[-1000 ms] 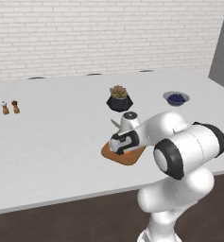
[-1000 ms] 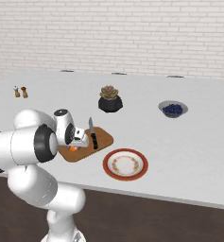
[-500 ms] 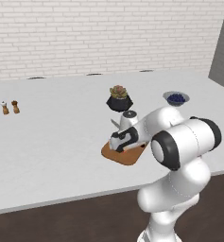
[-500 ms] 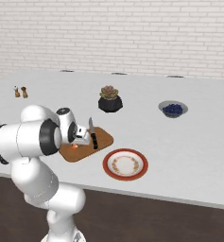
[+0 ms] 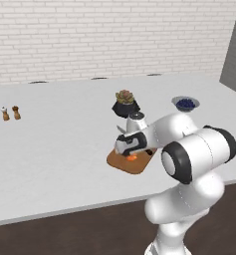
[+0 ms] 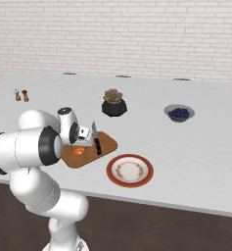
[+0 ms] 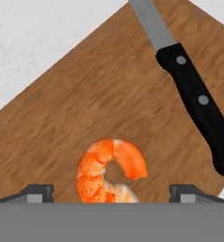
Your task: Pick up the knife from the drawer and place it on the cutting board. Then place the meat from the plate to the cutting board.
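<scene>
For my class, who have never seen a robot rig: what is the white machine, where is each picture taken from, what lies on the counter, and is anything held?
The white machine is a robot arm on a driving base. Two pictures come from cameras behind it, left and right; the third looks down from its hand. Its gripper hangs open over the cutting board, holding nothing. On the board lie the meat, a curled orange lump between the fingertips, and, apart from it, the knife with its black handle. Beside the board sits the plate, with nothing on it. Farther back are a potted plant, a bowl with dark blue contents, and two small shakers.
</scene>
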You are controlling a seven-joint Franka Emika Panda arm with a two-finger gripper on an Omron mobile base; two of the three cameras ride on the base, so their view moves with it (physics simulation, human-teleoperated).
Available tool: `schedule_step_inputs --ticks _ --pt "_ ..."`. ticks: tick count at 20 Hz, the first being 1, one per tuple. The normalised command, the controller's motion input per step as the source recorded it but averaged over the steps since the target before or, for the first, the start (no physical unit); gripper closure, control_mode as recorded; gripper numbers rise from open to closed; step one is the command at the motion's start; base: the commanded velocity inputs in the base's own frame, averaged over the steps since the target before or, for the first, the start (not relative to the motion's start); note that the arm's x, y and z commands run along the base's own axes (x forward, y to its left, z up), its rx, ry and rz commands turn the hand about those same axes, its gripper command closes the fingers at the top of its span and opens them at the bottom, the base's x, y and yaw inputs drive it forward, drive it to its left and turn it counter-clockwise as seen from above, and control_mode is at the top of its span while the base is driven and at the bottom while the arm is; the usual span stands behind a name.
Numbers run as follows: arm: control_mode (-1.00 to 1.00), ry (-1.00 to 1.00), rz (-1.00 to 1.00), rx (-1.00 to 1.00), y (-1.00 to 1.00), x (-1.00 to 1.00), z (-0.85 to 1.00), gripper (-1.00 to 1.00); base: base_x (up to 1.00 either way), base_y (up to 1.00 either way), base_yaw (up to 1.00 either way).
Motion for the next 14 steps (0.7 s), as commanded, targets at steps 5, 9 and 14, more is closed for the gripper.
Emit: schedule_step_inputs --ticks 5,9,14 --pt "-1.0 0.0 0.0 0.0 -0.05 -0.01 0.63 -1.0 0.0 0.0 0.0" --pt "-1.0 0.0 0.0 0.01 -0.13 -0.27 0.83 -1.0 0.0 0.0 0.0" --pt "-1.0 0.02 0.0 0.0 -0.14 -0.41 0.84 -1.0 0.0 0.0 0.0"
